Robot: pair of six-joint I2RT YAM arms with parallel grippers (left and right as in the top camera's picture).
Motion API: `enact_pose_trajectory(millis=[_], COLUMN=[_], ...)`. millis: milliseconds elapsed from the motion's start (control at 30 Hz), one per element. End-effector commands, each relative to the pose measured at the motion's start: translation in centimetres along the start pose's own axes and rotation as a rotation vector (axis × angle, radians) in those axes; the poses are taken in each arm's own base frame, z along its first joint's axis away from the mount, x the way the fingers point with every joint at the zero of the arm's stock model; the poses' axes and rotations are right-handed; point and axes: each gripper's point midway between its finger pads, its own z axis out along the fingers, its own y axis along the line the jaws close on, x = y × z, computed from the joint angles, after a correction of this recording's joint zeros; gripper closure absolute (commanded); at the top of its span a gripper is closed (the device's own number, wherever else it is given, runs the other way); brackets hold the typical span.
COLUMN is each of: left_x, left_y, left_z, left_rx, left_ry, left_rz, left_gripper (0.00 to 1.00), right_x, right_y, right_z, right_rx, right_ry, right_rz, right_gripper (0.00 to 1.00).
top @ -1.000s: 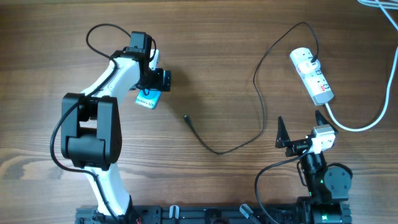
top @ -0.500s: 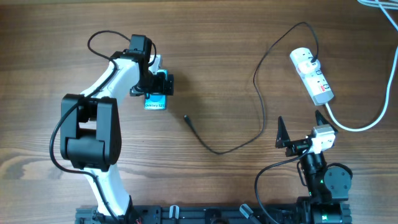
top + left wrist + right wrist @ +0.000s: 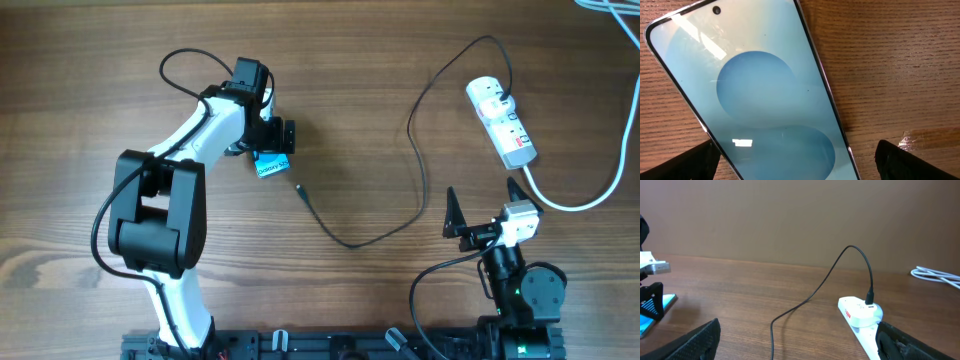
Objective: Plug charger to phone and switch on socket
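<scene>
Left gripper (image 3: 268,148) spread wide over the phone (image 3: 270,165); right gripper (image 3: 485,205) equally wide, holding nothing.
The phone lies screen up on the wooden table (image 3: 360,60), at about 10 o'clock from its centre, between the left fingers; I cannot tell whether either touches it. The charger (image 3: 350,244) has its connector tip (image 3: 300,188) just off the phone's 4 o'clock, unplugged, and its plug sits in the power strip (image 3: 502,122) at 2 o'clock. The right gripper hangs near the strip's 6 o'clock.
</scene>
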Motion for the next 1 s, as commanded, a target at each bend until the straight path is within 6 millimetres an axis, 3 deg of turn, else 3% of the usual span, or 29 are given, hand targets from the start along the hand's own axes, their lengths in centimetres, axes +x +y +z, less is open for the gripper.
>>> enact_pose_trajectory(millis=[0, 133, 200, 367, 467, 567, 700, 833, 967], left_x=[1.5, 2.0, 2.3, 3.0, 0.2, -1.2, 0.3, 2.4, 6.2], left_y=[0.4, 4.3, 4.9, 4.4, 3.8, 3.5, 3.8, 4.2, 5.0], left_z=[1.2, 0.6, 0.4, 0.5, 0.8, 0.8, 0.8, 0.6, -0.2], left_rx=[-0.025, -0.250, -0.290, -0.257, -0.221, -0.206, -0.223, -0.247, -0.293], left_ry=[0.053, 0.042, 0.047, 0.078, -0.032, -0.083, -0.024, 0.059, 0.214], left_rz=[-0.008, -0.154, -0.182, -0.205, -0.180, -0.150, -0.149, -0.151, -0.156], left_gripper=[0.00, 0.00, 0.00, 0.00, 0.00, 0.01, 0.26, 0.35, 0.38], right_x=[-0.2, -0.2, -0.2, -0.2, -0.2, -0.2, -0.2, -0.2, -0.2], right_y=[-0.3, -0.3, -0.3, -0.3, -0.3, -0.3, -0.3, -0.3, -0.3], right_z=[0.0, 0.0, 0.0, 0.0, 0.0, 0.0, 0.0, 0.0, 0.0], right_rx=[0.017, 0.017, 0.017, 0.017, 0.017, 0.017, 0.017, 0.017, 0.017], right_ry=[-0.008, -0.008, -0.008, -0.008, -0.008, -0.008, -0.008, -0.008, -0.008], right_rz=[0.007, 0.006, 0.007, 0.007, 0.006, 0.007, 0.006, 0.006, 0.006], right_gripper=[0.00, 0.01, 0.00, 0.00, 0.00, 0.00, 0.00, 0.00, 0.00])
